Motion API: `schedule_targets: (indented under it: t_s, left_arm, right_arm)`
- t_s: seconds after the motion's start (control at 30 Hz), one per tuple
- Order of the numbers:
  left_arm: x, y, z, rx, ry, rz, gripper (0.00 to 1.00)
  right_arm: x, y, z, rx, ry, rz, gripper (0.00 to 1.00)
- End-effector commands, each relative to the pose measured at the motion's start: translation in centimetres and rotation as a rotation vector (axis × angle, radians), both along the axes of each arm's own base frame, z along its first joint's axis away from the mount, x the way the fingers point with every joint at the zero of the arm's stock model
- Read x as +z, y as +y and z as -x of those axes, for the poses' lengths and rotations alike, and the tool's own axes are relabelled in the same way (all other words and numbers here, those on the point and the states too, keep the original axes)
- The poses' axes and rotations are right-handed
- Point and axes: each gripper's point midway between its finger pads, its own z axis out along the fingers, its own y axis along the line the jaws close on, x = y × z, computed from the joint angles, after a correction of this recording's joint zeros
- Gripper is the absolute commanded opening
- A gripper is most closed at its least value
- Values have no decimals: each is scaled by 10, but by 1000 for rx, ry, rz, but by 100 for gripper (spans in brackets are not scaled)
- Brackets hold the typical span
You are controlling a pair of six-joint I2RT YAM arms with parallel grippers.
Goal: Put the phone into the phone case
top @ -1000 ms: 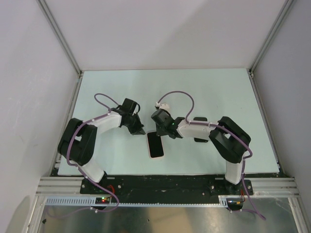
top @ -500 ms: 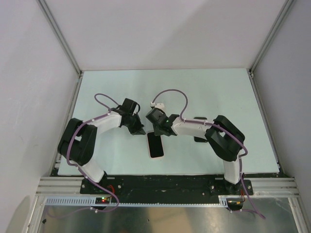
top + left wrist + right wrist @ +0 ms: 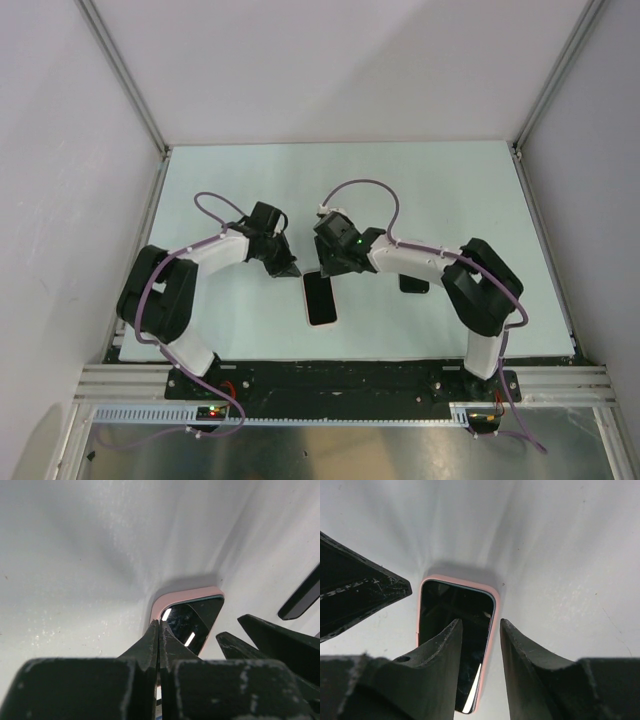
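Right gripper [image 3: 480,624] is standing released: jaws apart, nothing between them, pointing down over the phone [image 3: 452,607]. The gap between its fingers is framing one long edge of the phone case [image 3: 458,579]. Can't tell whether the fingertips are touching the screen or hanging just above it.

Left gripper [image 3: 158,626] is clenched, with its fingers pressed flat together on nothing. Its tip is sitting right at a corner of the pink case. Can't tell if it's making contact there either.

Phone is lying flat on the table [image 3: 450,190], screen up, between the two arms and toward the near edge. The pink rim is wrapping the dark screen on every side and corner the wrist views show, so the phone is sitting inside the case. The screen is reflecting the gripper fingers and two small light bars.

From the top view, both grippers are meeting at the far end of the phone, left one at the far-left corner and right one at the far-right.

A dark flat slab [image 3: 413,284] is lying on the table to the right, apart from the phone and partly under the right arm. Can't tell what it is.
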Motion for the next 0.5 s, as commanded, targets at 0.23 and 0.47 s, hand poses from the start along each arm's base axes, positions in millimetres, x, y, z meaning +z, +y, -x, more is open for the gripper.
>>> schedule_targets:
  t_s: [0.23, 0.47]
  left_arm:
    - [14, -1, 2, -39, -43, 27, 0]
    - [13, -1, 2, -38, -44, 23, 0]
  right_arm:
    - [-10, -5, 3, 14, 91, -99, 41]
    - [-15, -3, 1, 10, 98, -110, 40]
